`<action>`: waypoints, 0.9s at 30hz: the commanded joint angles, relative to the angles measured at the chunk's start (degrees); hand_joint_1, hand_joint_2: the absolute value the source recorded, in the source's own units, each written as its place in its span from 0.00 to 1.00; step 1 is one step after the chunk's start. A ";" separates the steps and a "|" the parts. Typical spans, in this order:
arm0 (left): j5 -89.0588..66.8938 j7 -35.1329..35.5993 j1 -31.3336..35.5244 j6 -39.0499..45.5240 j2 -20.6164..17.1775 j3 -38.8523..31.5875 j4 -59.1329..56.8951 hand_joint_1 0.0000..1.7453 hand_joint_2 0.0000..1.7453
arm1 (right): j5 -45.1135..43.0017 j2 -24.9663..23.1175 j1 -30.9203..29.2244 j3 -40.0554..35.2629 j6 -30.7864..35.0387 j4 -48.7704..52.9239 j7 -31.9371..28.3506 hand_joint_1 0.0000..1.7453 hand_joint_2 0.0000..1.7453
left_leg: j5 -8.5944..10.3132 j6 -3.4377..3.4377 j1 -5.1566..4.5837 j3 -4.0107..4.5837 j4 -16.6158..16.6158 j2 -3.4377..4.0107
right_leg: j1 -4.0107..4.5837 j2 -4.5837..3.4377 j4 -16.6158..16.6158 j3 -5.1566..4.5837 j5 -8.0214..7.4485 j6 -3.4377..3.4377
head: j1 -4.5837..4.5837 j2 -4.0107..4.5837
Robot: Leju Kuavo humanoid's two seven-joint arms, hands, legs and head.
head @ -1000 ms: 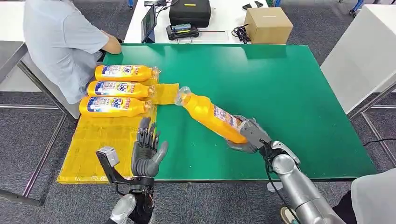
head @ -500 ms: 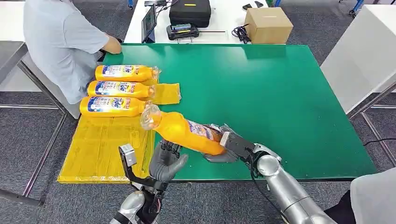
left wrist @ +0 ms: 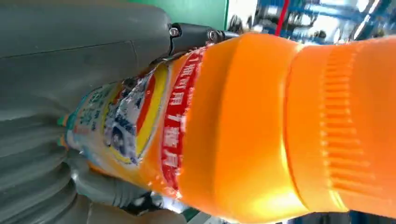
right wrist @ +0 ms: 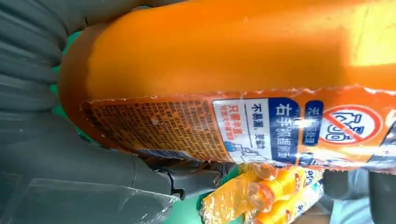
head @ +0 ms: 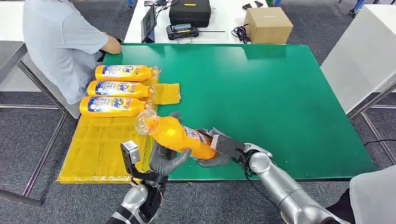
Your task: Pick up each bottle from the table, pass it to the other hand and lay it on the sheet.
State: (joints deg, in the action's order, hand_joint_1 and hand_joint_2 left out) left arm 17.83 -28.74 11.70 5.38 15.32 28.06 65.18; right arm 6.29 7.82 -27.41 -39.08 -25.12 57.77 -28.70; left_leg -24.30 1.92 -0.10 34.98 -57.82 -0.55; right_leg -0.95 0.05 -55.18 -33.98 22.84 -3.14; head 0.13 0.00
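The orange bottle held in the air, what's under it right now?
Under the orange plastic bottle, the left hand cups its middle and the right hand grips its base, above the green table. The tabletop right beneath them is mostly bare.

Robotics lab or test workspace; green-topped table (head: 280, 93), grey carpet floor (head: 28, 135), black equipment case (head: 189, 11), cardboard box (head: 268, 24), seated person (head: 60, 46)

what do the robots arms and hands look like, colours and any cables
Both arms are silver metal with rounded joint housings. The right arm carries a thin black cable looping from its wrist along the forearm. The right hand is grey with grey fingers and a pale block near their base. The left hand is dark grey with a thick thumb; a black bracket holding a small silver-grey camera box sticks out beside its wrist.
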 commanded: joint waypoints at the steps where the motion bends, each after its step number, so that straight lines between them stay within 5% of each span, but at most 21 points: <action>1: -0.23 -0.37 4.14 1.26 1.01 -1.05 -3.92 0.20 1.00 | 0.20 -1.20 -2.86 -5.30 0.21 -6.51 0.41 1.00 1.00 | -0.05 -0.08 0.03 -0.16 0.02 0.00 | 0.04 0.02 0.01 0.16 0.06 0.10 | -0.02 0.00; 2: -0.11 -0.46 3.98 1.17 0.99 -1.08 -3.69 1.00 1.00 | 0.14 -1.15 -2.99 -5.43 0.22 -6.60 0.47 1.00 1.00 | -0.05 -0.07 0.03 -0.14 0.02 0.02 | 0.03 0.00 0.01 0.14 0.04 0.09 | 0.00 0.00; 19: 2.58 0.42 2.64 -1.88 0.75 -0.80 -1.55 1.00 1.00 | -1.19 -1.08 -2.48 -5.04 1.35 -7.33 0.89 1.00 1.00 | -0.09 -0.10 0.04 -0.20 -0.02 0.02 | 0.06 0.01 -0.01 0.20 0.09 0.12 | 0.00 0.00; 20: 3.24 0.55 2.38 -2.24 0.79 -1.05 -1.28 1.00 1.00 | -1.21 -1.06 -2.37 -4.99 1.45 -7.43 0.92 0.93 1.00 | -0.06 -0.08 0.04 -0.16 0.01 0.01 | 0.05 0.02 0.01 0.16 0.07 0.10 | 0.00 0.00; 21: 4.69 1.33 1.95 -3.27 0.69 -1.39 -0.86 1.00 1.00 | -1.23 -1.11 -2.14 -4.76 1.77 -7.64 1.07 0.40 1.00 | -0.11 -0.11 0.05 -0.25 0.00 0.01 | 0.07 0.03 0.01 0.26 0.11 0.14 | 0.00 0.00; 22: 4.94 1.39 1.84 -3.36 0.63 -1.50 -0.72 1.00 1.00 | -1.33 -1.18 -2.05 -4.58 1.89 -7.85 1.24 0.00 1.00 | -0.10 -0.10 0.05 -0.25 0.01 0.00 | 0.06 0.04 0.01 0.25 0.10 0.14 | 0.00 0.00; 24: 5.36 1.54 1.45 -2.86 0.16 -2.13 0.08 1.00 1.00 | -1.04 -1.47 -1.63 -4.22 3.13 -8.75 2.28 0.00 1.00 | -0.12 -0.12 0.06 -0.31 0.01 0.03 | 0.08 0.01 0.02 0.29 0.12 0.15 | 0.00 0.00; 25: 4.27 1.20 1.43 -1.38 -0.11 -2.23 0.29 1.00 1.00 | -0.33 -1.54 -1.48 -4.25 4.29 -8.91 2.66 0.00 0.00 | -0.10 -0.10 0.05 -0.26 0.03 0.04 | 0.06 0.00 0.03 0.24 0.09 0.12 | 0.00 0.00; 27: -7.62 -0.09 2.53 10.86 -2.06 -0.79 0.57 1.00 1.00 | 0.82 -1.79 0.83 -2.28 7.88 -8.83 2.89 0.00 0.00 | -0.11 -0.10 0.04 -0.27 0.01 0.05 | 0.05 -0.01 0.00 0.24 0.10 0.13 | 0.00 0.00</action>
State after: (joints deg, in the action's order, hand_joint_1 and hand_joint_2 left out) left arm 22.38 -27.54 11.87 2.75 16.02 26.40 64.89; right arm 4.85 6.80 -28.10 -41.31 -23.19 54.47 -27.43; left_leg -24.31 1.91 -0.09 34.98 -57.82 -0.55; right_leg -0.95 0.05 -55.18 -33.99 22.84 -3.14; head 0.13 0.00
